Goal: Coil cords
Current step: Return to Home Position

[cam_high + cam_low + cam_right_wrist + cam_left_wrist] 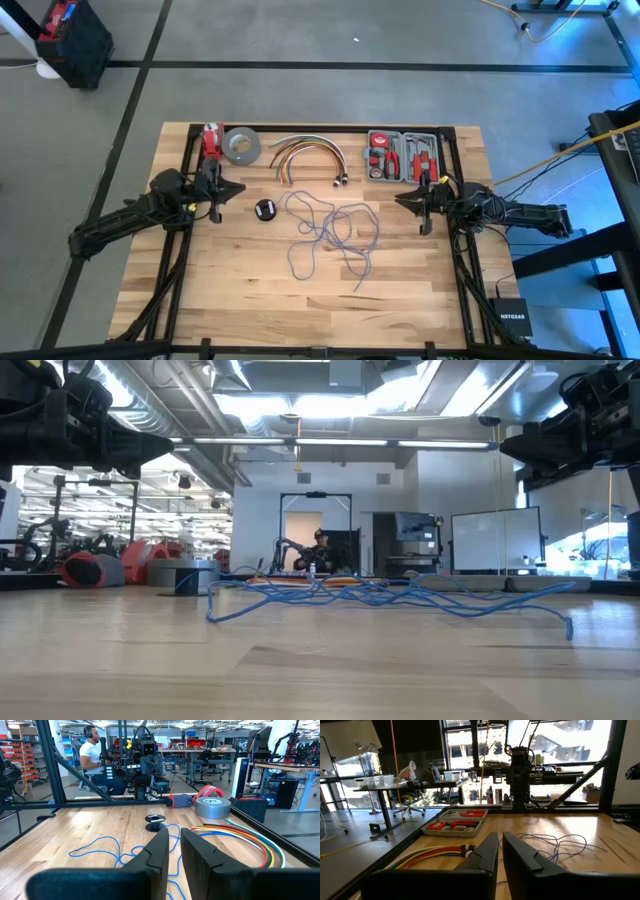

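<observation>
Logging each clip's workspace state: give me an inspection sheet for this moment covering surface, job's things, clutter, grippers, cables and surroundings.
Surface: wooden table, no spills seen.
Job's things: blue wire lies loose and uncoiled mid-table; black spool sits beside it.
Clutter: tape roll, arched cable bundle and tool case along the far edge.
Grippers: left gripper at the table's left side, right gripper at its right side; both raised, narrowly open, holding nothing.
Cables: yellow cable runs off to the right of the table.
Surroundings: seated person beyond the table; black bag on the floor.
</observation>
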